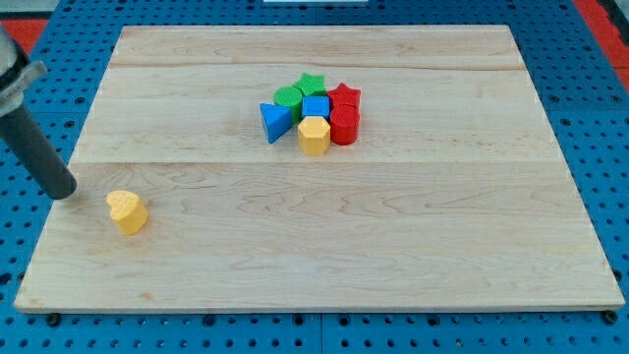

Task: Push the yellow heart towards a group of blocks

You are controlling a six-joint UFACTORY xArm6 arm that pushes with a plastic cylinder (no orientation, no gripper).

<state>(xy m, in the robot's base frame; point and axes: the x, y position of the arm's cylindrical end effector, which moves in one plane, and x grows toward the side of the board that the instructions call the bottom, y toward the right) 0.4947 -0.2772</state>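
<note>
The rod enters from the view's upper left and slants down toward the right. My tip (63, 190) rests at the left edge of the wooden board (413, 246). There is no gripper on this arm, so nothing is grasped or released; the tip touches no block.

The yellow heart (128, 211) lies just right of and slightly below the tip, apart from it, near the board's lower-left area. It is a solid pale-yellow piece with its notched top face showing.

Well apart, in the upper centre, sits one cluster of seven blocks, packed together:
- Blue: one blue triangle (276, 121), one blue cube (315, 107).
- Green: one green cylinder (288, 96), one green star (312, 84).
- Red: one red star (344, 96), one red cylinder (344, 125).
- Yellow: one yellow hexagon (314, 135), at the cluster's bottom edge.
</note>
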